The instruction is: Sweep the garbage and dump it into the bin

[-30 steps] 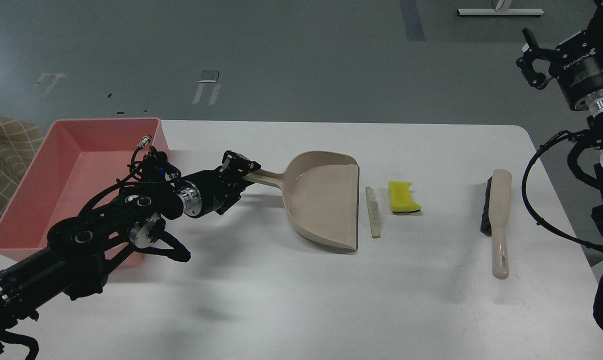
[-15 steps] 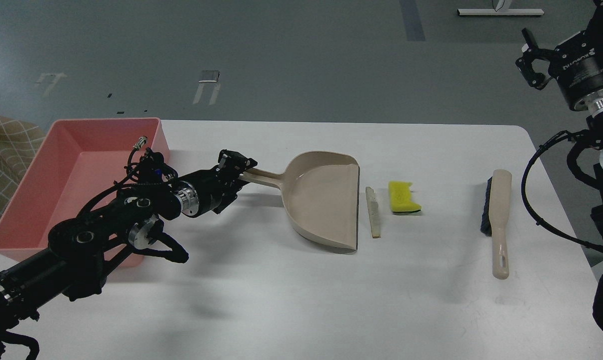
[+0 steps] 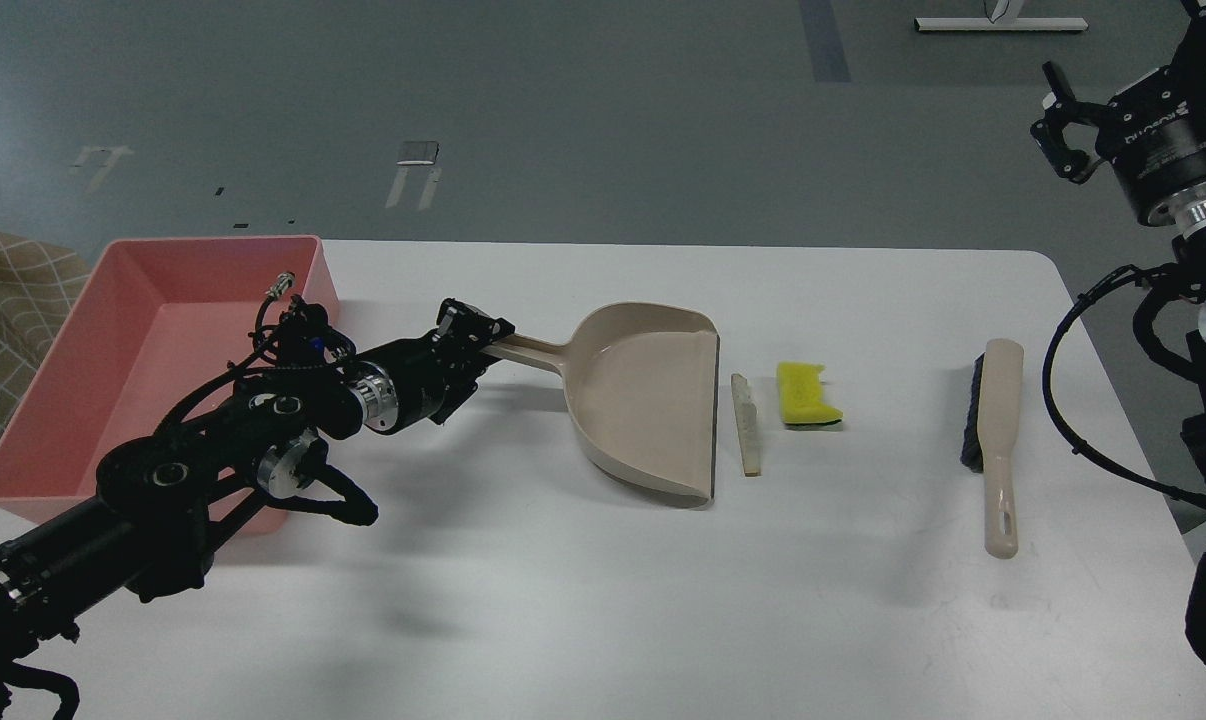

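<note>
The garbage lies mid-table: a yellow sponge piece point(image 3: 806, 394) with dark green backing and a thin pale wedge strip point(image 3: 746, 423) just left of it. The beige dustpan point(image 3: 648, 398) rests on the table with its open edge beside the strip. My left gripper point(image 3: 476, 335) is shut on the dustpan's handle. The pink bin point(image 3: 153, 350) stands at the table's left end, partly behind my left arm. My right gripper point(image 3: 1061, 135) is held high beyond the table's right edge, open and empty.
A beige brush with black bristles point(image 3: 993, 440) lies on the right side of the white table point(image 3: 603, 600), handle toward me. Black cables hang along my right arm at the right edge. A checked cloth shows at far left.
My left gripper and the dustpan have stayed essentially in place. My right gripper has not moved. The scraps and brush have not moved.
</note>
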Tool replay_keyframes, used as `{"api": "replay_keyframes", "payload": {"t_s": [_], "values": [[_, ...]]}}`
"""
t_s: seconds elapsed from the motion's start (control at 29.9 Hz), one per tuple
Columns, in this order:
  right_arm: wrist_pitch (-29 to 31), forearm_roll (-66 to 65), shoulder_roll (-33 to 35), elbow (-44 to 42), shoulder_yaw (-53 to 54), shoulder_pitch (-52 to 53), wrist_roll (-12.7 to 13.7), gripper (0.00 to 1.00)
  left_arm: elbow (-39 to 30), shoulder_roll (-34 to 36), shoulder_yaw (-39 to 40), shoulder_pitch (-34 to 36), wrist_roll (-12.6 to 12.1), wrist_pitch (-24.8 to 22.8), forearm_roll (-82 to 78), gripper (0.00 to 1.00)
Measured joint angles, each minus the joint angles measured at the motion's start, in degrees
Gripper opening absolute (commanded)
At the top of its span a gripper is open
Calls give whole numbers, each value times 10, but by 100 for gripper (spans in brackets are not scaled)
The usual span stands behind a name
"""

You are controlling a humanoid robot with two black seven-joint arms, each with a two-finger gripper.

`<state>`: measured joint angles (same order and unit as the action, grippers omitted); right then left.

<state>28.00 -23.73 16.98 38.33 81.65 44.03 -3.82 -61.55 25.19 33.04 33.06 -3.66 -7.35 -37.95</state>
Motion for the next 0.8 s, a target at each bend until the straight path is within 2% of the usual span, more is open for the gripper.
{"api": "replay_keyframes", "payload": {"t_s": [0.07,0.17,0.37,0.8], "values": [[0,0,0,0,0,0,0,100,0,0,0,0,0,-1,0,25],[0,0,0,0,0,-1,0,100,-1,0,0,0,0,-2,-2,14],[0,0,0,-1,0,-1,0,100,-1,1,0,0,4,-3,-2,5],[0,-4,6,0,-3,-1,0,100,-13,8,4,5,12,-6,-4,0]]}}
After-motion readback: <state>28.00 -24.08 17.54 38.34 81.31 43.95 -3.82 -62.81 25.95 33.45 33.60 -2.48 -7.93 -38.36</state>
